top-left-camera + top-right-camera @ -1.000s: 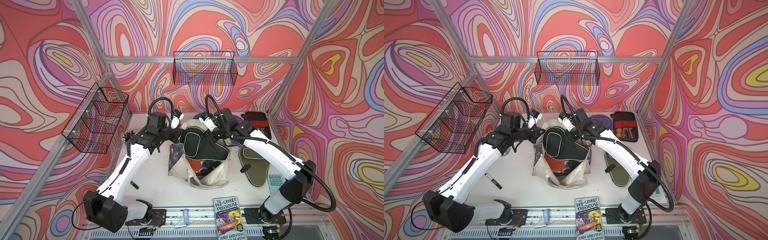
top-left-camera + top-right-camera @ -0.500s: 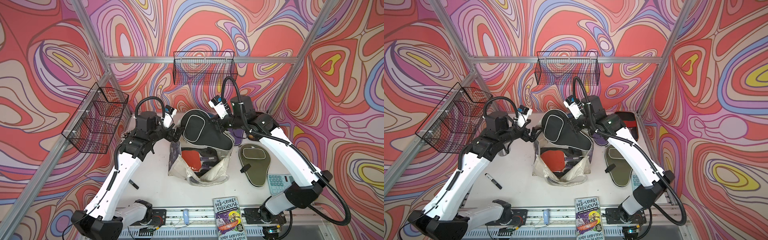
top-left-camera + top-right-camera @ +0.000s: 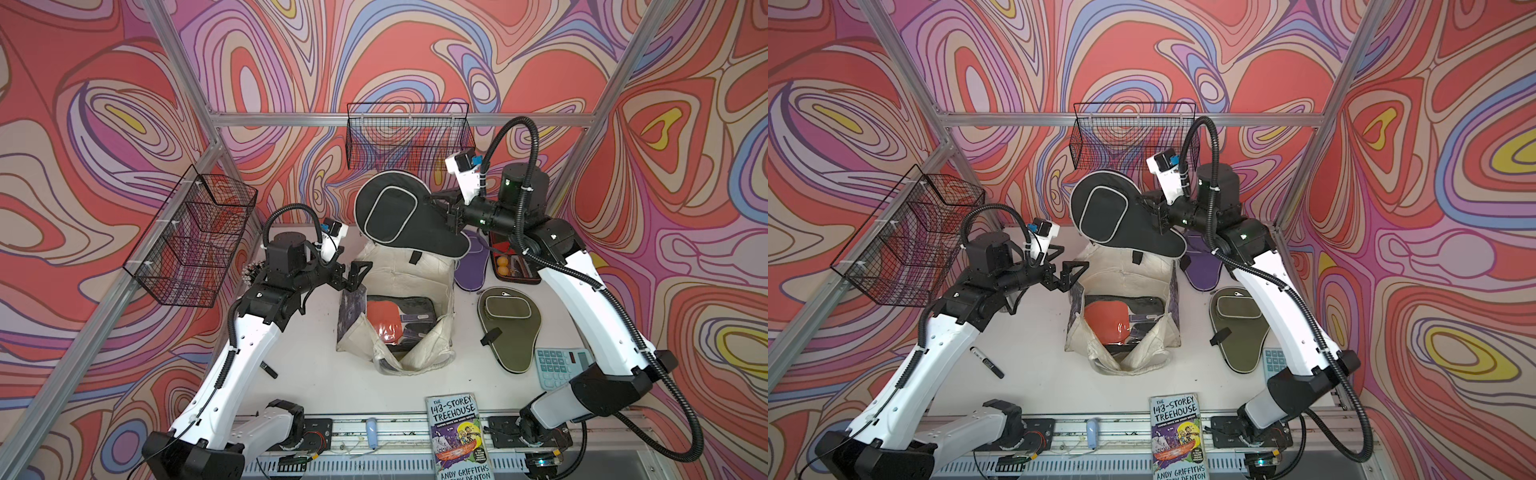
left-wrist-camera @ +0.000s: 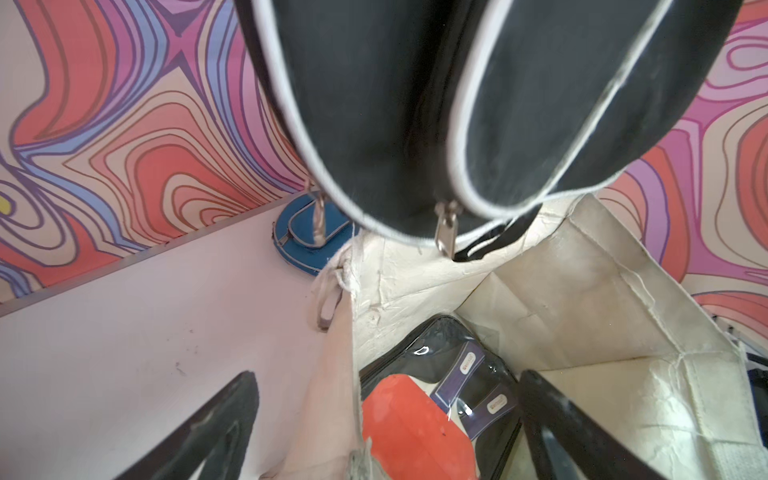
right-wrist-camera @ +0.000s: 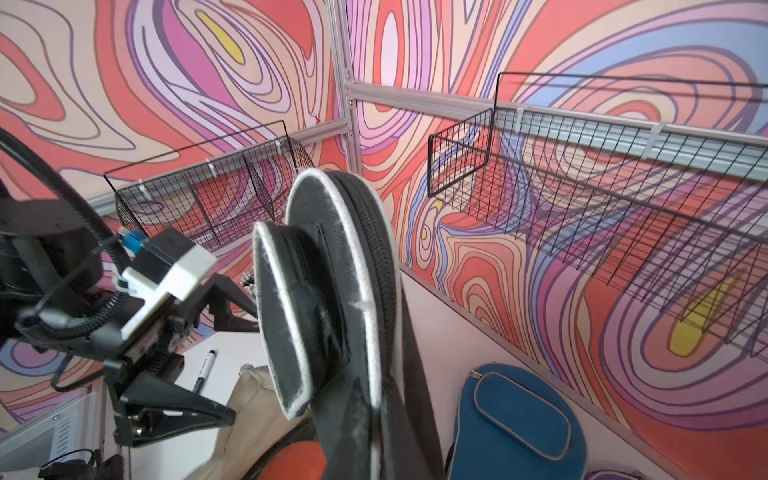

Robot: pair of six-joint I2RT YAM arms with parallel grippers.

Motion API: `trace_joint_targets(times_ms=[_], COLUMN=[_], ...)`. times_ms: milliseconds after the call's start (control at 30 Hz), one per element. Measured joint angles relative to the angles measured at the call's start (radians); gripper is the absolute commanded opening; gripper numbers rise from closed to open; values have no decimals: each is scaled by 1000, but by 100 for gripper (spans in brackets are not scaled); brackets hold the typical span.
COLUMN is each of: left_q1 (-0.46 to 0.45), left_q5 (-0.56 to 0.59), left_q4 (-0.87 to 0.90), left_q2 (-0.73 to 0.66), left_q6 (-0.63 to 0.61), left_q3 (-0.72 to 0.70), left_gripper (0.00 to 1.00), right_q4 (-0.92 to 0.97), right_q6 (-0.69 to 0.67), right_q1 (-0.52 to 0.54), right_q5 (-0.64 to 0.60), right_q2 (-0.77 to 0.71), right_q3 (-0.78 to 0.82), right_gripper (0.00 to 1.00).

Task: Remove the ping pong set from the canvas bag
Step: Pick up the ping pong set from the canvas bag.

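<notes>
My right gripper [image 3: 451, 214] is shut on the handle end of a black paddle cover [image 3: 399, 216], held in the air above the back of the canvas bag [image 3: 407, 270]; the cover stands in the middle of the right wrist view [image 5: 332, 291]. The cream bag stands open mid-table. Inside it lies a clear black-edged case with a red paddle [image 3: 395, 320], also seen in the left wrist view [image 4: 415, 428]. My left gripper [image 3: 353, 270] stands open just above the bag's left rim, nothing between its fingers. An olive cover [image 3: 505, 324], a purple cover [image 3: 471, 266] and a case with orange balls [image 3: 509, 262] lie right of the bag.
A blue cover [image 4: 303, 232] lies behind the bag by the back wall. A calculator [image 3: 561, 365] and a book [image 3: 457, 436] sit at the front right, a marker [image 3: 986, 361] at the left. Wire baskets hang on the left wall [image 3: 195, 237] and back wall [image 3: 409, 137].
My right gripper has lifted the black cover up out of the bag, uncovering the red-paddle case. My left gripper has opened, let go of the bag's rim and drawn back left.
</notes>
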State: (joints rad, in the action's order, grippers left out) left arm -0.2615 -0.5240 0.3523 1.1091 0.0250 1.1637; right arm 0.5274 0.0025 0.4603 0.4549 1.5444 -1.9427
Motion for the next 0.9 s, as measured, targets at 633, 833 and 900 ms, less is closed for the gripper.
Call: trace_joint_targets(times_ms=[633,833,900], left_q1=[2,7,8], left_q5=[-143,-161,-167], left_q4=[-457,-564,-602], left_q2=[148,153,153], left_q6=[214,253,268], left_q3=[-23,-43,-55], left_gripper=[100,89,81], right_q4=[-416,-506,-527], right_q6=[317,399,424], right_q1=[-36,-36,-36], right_q5=[257,286,291], right_q2=[30,30,30], right_q3=[134,198,223], right_gripper=[0,0,0])
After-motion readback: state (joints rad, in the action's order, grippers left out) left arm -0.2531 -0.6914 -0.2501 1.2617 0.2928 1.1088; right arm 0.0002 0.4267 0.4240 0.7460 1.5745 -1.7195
